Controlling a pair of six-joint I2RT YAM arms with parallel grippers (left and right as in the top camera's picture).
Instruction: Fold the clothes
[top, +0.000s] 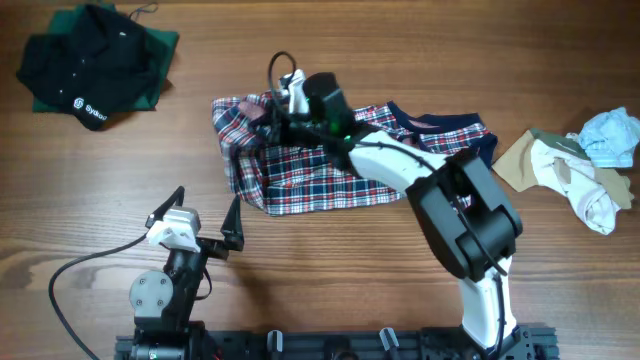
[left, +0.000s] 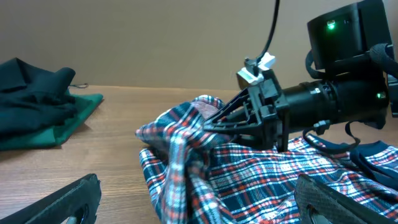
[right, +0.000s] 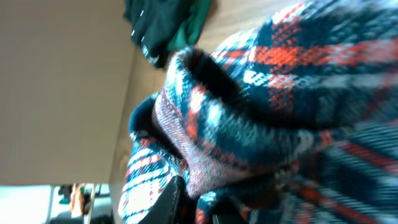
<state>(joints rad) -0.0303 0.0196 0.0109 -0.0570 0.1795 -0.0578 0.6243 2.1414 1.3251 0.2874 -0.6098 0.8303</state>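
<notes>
Starting at the far left of the overhead view, a black shirt (top: 85, 60) lies folded on a green garment (top: 162, 45), well apart from the work and, by the look of it, already done. Nearer the robot's base, the left pincer (top: 200, 218) hovers over bare tabletop (top: 100, 170) with its jaws spread wide and nothing between them; in the left wrist view its fingers (left: 68, 199) frame the scene at either lower corner. Just beyond it, in the middle of the tabletop, lies the plaid cloth (top: 310, 180). Its long axis runs left to right across the overhead view, with a bunched end toward the left and the navy waistband trim (top: 450, 128) at the right end. The right pincer (top: 270, 120) is clamped on a raised fold at that left end, where the pinkish inside (right: 180, 149) shows in the right wrist view. I judge the step in hand to be flattening, with the gathered left end due to be spread out farther left. That calls for lifting the end clear of the layers beneath, travelling along the long axis and laying the edge down square, perhaps with the idle left pincer steadying the near edge. Farther right, a loose pile of beige, white and pale blue garments (top: 580, 165) waits its turn.
</notes>
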